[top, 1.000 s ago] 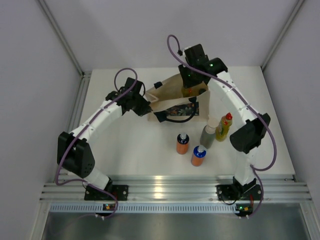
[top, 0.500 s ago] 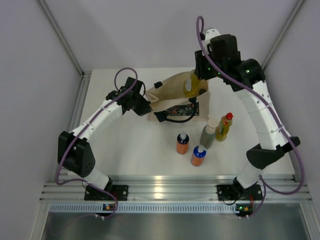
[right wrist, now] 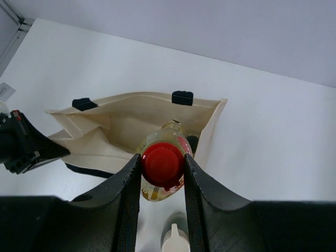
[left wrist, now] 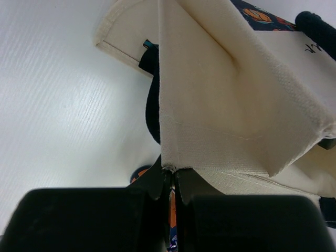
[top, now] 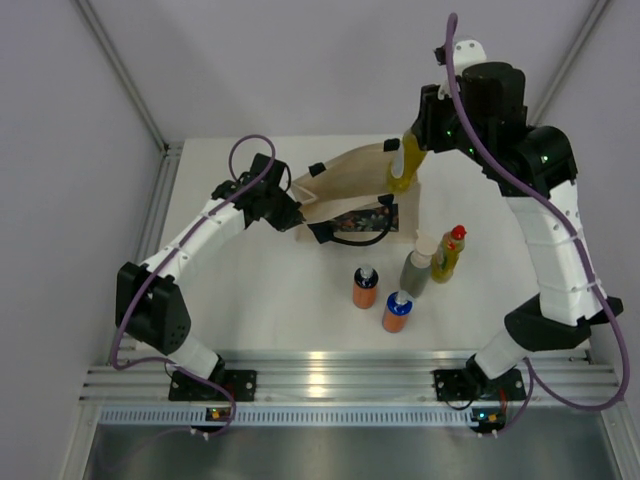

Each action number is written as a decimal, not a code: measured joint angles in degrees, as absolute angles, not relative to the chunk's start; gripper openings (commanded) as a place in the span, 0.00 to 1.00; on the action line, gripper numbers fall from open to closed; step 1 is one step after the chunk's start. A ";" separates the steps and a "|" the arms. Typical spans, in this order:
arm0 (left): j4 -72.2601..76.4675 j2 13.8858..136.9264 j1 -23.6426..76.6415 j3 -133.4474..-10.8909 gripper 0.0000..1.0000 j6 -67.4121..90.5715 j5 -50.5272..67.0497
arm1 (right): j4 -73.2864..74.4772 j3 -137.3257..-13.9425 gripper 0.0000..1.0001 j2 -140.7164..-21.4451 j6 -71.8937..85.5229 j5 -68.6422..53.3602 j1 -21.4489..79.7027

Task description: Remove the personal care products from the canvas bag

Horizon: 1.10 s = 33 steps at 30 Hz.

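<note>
The canvas bag [top: 345,185] lies open at the back of the table, its floral panel facing front. My left gripper [top: 296,216] is shut on the bag's left rim, and in the left wrist view the fingertips [left wrist: 171,173] pinch the canvas [left wrist: 236,94]. My right gripper [top: 412,150] is shut on the red cap [right wrist: 163,163] of a yellow bottle [top: 404,170]. That bottle hangs in the air above the bag's [right wrist: 126,123] right end. Four bottles stand on the table: two orange [top: 365,288] [top: 397,312], one grey-green [top: 416,268] and one yellow [top: 449,254].
The four standing bottles cluster in front of the bag, right of centre. The beige cap [right wrist: 175,240] of the grey-green one shows directly below my right gripper. A black handle [top: 350,236] lies in front of the bag. Walls enclose the table at back and sides.
My right arm has risen and swung right, lifting the yellow bottle out of the bag's mouth into the air. The left gripper has kept hold of the bag rim.
</note>
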State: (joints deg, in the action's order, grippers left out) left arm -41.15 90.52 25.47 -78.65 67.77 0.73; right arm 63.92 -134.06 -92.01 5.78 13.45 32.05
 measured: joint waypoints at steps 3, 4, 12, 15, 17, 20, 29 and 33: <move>-41.15 90.52 25.47 -78.65 0.00 67.79 0.75 | 63.96 -134.06 0.00 -89.97 6.13 15.00 32.05; -41.15 90.52 25.47 -78.65 0.00 67.79 0.78 | 64.01 -134.06 0.00 -89.30 6.22 15.77 32.03; -41.12 90.52 25.47 -78.65 0.00 67.77 0.84 | 64.36 -133.84 0.00 -85.01 6.24 20.49 28.99; -41.12 90.52 25.47 -78.65 0.00 67.77 0.86 | 63.90 -131.26 0.00 -83.20 6.22 21.61 25.93; -41.12 90.52 25.47 -78.65 0.00 67.77 0.89 | 63.35 -127.90 0.00 -81.84 6.22 21.98 23.94; -41.12 90.54 25.47 -78.67 0.00 67.77 1.02 | 62.37 -122.26 0.00 -80.62 6.28 22.00 20.69; -41.12 90.54 25.32 -78.87 0.00 67.48 1.48 | 53.80 -101.80 0.00 -78.24 8.21 18.41 7.79; -41.12 90.65 25.26 -78.87 0.00 67.33 1.61 | 47.59 -92.36 0.00 -74.74 8.84 17.89 3.27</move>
